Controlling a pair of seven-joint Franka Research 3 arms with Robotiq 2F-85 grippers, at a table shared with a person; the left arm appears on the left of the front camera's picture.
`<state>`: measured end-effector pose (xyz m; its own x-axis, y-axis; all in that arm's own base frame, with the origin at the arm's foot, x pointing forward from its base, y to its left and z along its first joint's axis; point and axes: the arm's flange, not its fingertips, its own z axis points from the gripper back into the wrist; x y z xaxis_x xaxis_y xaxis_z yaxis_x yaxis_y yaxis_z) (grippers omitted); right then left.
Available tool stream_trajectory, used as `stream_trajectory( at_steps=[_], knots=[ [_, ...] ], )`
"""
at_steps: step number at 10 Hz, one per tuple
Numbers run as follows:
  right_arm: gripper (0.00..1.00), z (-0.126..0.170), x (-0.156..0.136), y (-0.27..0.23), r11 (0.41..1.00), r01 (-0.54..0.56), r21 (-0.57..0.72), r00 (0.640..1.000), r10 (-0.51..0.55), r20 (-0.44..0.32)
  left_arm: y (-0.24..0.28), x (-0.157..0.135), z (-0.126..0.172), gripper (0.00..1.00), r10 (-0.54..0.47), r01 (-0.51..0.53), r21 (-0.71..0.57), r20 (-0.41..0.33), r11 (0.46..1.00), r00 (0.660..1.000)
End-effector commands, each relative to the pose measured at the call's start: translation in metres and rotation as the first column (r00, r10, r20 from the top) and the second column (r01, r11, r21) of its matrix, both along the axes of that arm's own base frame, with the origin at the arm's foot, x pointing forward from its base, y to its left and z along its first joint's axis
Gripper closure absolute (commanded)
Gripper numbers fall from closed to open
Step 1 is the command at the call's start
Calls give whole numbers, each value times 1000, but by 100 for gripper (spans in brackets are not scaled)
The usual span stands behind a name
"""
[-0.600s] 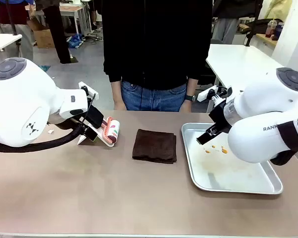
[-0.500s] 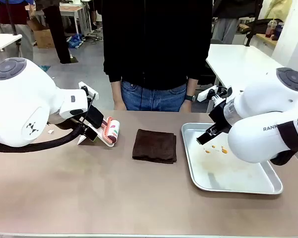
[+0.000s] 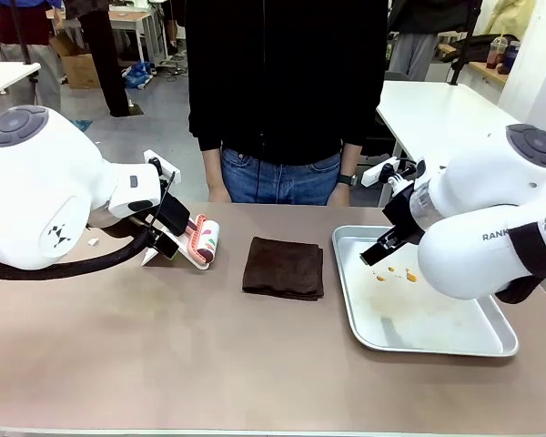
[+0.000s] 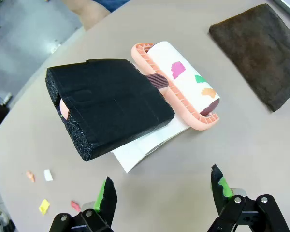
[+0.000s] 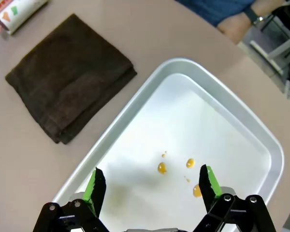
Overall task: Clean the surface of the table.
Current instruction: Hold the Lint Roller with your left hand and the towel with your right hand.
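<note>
The beige-brown table (image 3: 209, 355) carries a lint roller (image 3: 203, 239) at the left, lying on a white sheet. In the left wrist view the roller (image 4: 183, 82) has a pink frame, coloured patches and a thick black foam handle (image 4: 111, 104). My left gripper (image 4: 163, 191) hovers open just short of that handle, also seen from the front (image 3: 170, 233). A folded dark brown cloth (image 3: 284, 267) lies mid-table. My right gripper (image 5: 152, 183) stands open above the silver tray (image 5: 241, 121), over several orange drops (image 5: 162, 167); nothing is between its fingers (image 3: 382, 248).
Small coloured paper scraps (image 4: 38, 176) dot the table (image 4: 241, 145) near the left gripper. A person in black (image 3: 287, 91) stands at the far edge, a forearm with a watch (image 5: 253, 14) close to the tray. The tray (image 3: 359, 332) fills the right side.
</note>
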<state>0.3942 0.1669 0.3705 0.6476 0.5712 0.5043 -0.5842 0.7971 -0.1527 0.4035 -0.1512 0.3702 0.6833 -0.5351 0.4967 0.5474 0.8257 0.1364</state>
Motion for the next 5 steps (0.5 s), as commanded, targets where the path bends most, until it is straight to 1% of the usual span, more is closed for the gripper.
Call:
stream_trajectory(
  at_steps=[1, 5],
  knots=[
    [0, 0, 0, 0, 1000, 0, 1, 1000, 0, 0, 0, 0, 0, 0, 0, 0, 0, 0, 1000, 1000],
    [0, 0, 0, 0, 1000, 0, 1, 1000, 0, 0, 0, 0, 0, 0, 0, 0, 0, 0, 1000, 1000]
  ],
)
